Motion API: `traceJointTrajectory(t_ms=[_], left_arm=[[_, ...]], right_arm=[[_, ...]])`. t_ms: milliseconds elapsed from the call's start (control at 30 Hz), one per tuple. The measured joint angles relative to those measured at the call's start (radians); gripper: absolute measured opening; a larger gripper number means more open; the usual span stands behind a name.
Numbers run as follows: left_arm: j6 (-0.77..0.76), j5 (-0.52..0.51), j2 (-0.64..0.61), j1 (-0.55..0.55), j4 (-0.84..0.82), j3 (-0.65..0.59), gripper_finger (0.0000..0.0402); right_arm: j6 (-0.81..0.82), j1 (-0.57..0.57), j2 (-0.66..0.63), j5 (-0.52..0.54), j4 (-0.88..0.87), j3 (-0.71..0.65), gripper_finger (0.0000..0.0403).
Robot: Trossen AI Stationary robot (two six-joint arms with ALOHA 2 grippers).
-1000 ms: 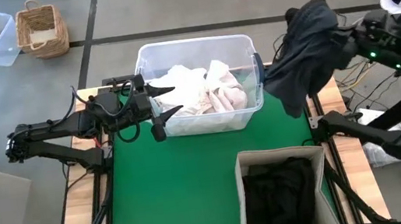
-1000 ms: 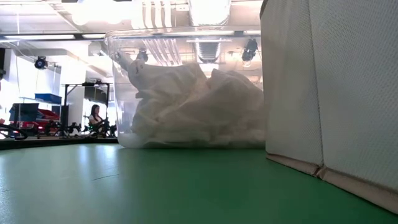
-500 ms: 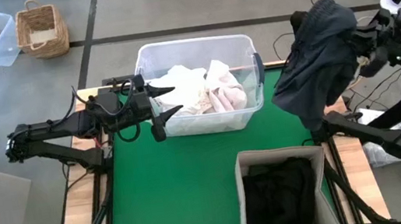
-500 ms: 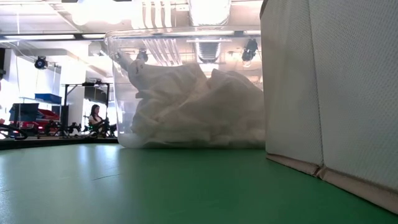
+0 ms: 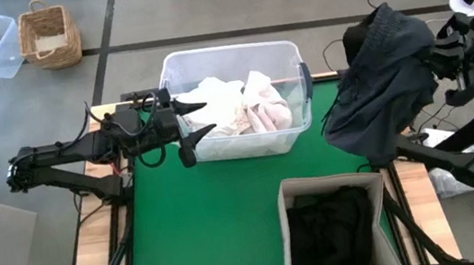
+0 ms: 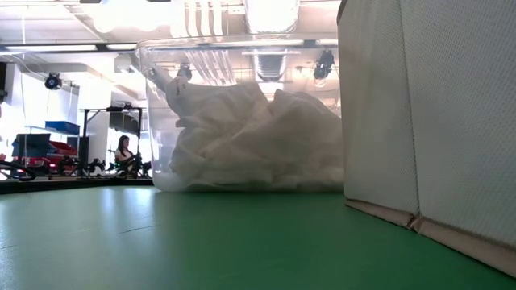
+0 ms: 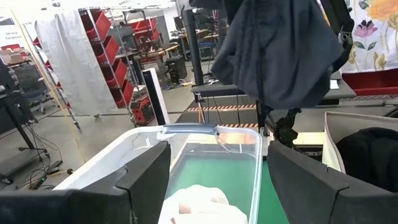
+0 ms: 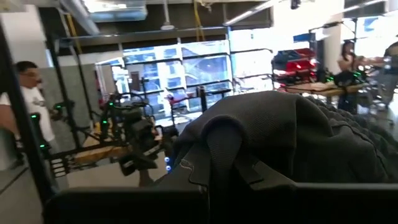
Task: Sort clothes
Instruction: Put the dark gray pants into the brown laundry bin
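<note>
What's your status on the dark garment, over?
Right gripper shut on dark garment, hanging high off table's right edge. Left gripper open at tub. Beige box unobstructed.

I note a charcoal soft fabric garment [image 5: 381, 75], plain, without print, slightly blue-grey where light hits its folds. In the clear, colourless plastic tub [image 5: 230, 57] I see white and cream crumpled garments [image 5: 214, 100], with one pale pink piece [image 5: 268, 105] on the side toward the right arm. The beige woven-fabric square box [image 5: 328, 181] holds black folded clothes [image 5: 329, 231]. I log the flat table mat [image 5: 203, 221] as solid bright green, edged by pale wooden strips [image 5: 96, 254]. Both arms read black to me. Off the table, a tan wicker basket [image 5: 49, 34] stands on grey floor.
</note>
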Motion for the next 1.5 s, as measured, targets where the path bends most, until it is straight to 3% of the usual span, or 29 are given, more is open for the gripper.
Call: traceJointTrajectory(t_ms=[300, 800, 1500], left_arm=[[-0.003, 0.000, 0.000, 0.000, 0.034, 0.000, 0.0245], [-0.015, 0.000, 0.000, 0.000, 0.040, 0.000, 0.0245], [-0.022, 0.000, 0.001, 0.000, 0.080, 0.000, 0.0245]], right_arm=[[0.108, 0.000, -0.001, -0.129, 0.083, 0.014, 0.0009], [0.141, 0.000, -0.001, -0.331, 0.095, 0.015, 0.0009], [0.227, -0.001, 0.006, -0.323, 0.140, 0.015, 0.0011]])
